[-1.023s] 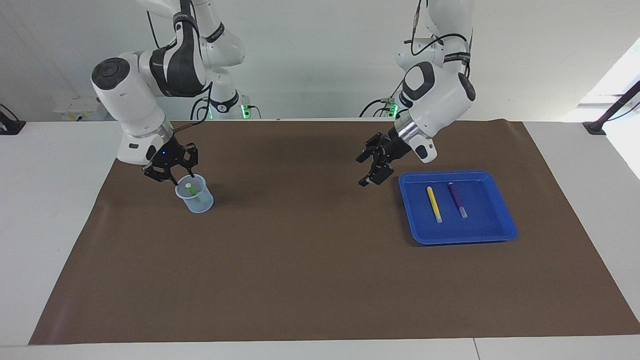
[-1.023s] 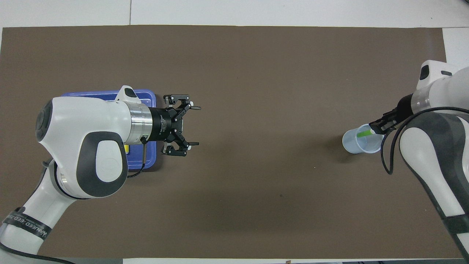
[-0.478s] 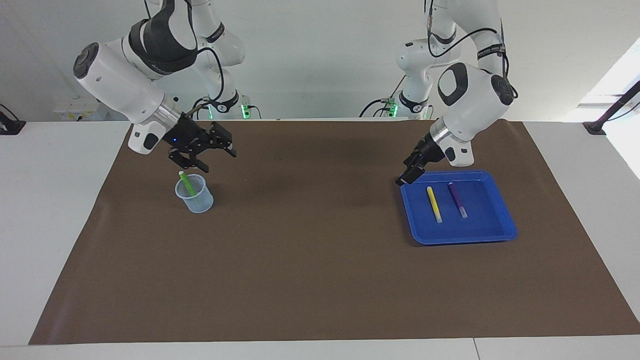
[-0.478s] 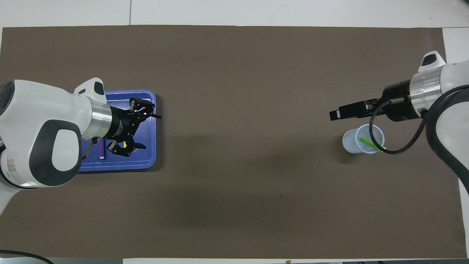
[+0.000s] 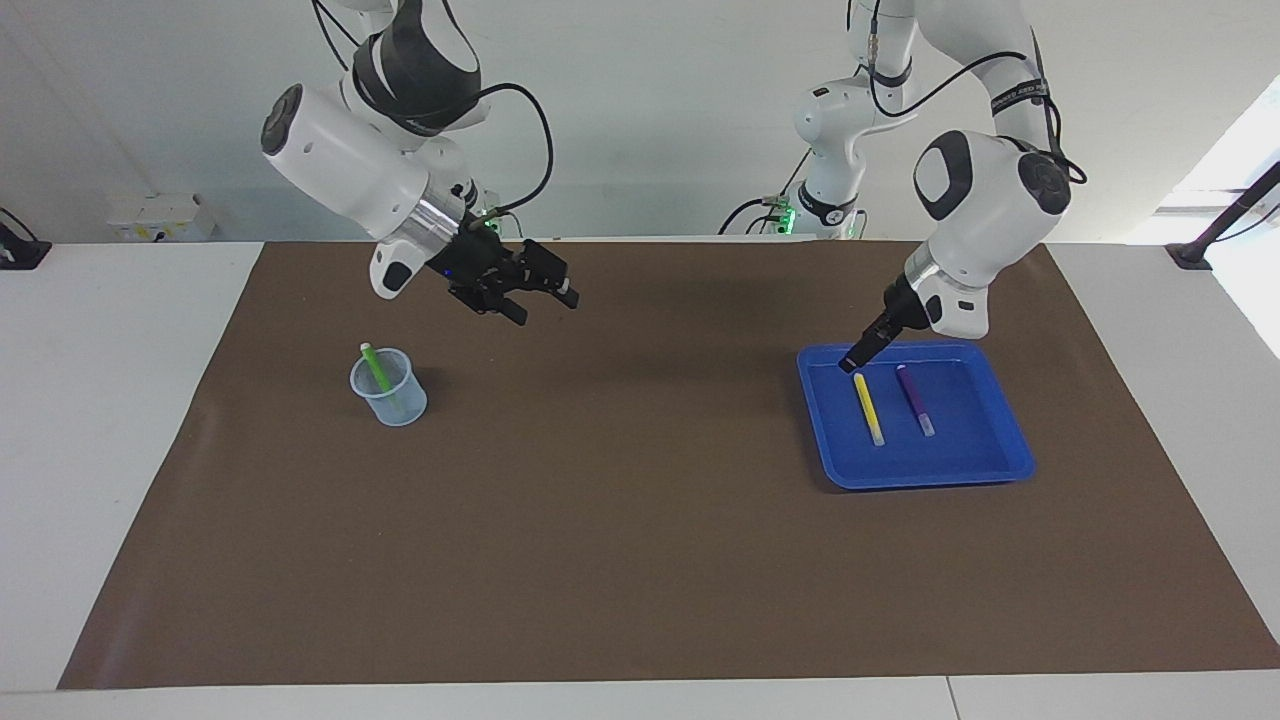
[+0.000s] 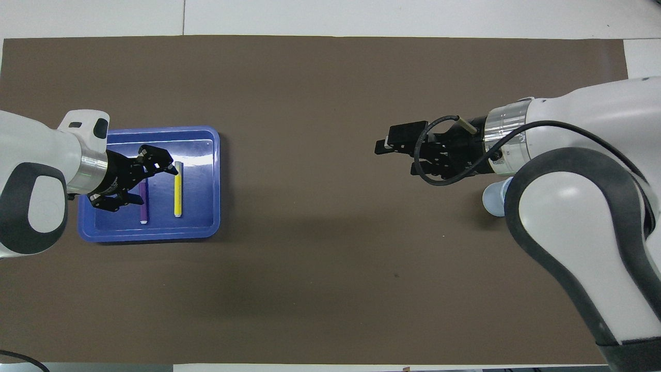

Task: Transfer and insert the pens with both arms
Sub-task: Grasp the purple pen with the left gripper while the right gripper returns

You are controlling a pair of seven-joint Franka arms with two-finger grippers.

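Brown matting (image 5: 620,520) covers the white bench (image 5: 100,400), with a blue tray (image 5: 985,462) lying toward the left arm's end as the main landmark. Inside the tray, the yellow pen (image 5: 868,408) and the purple pen (image 5: 915,399) lie side by side, apart from each other, the yellow one on the side toward the right arm. The left pincer (image 6: 133,178) hangs well above the tray, its tip high over the pens; from overhead its fingers (image 6: 168,168) stand spread and hold nothing, though the facing camera sees them edge-on. Well away from the tray, toward the right arm's end, a clear plastic cup (image 5: 389,389) stands upright on the matting with the green pen (image 5: 376,372) leaning inside it, one end poking above the rim. The right pincer (image 5: 540,291) hangs in the air over bare matting between cup and tray, closer to the cup, its fingers parted and empty.
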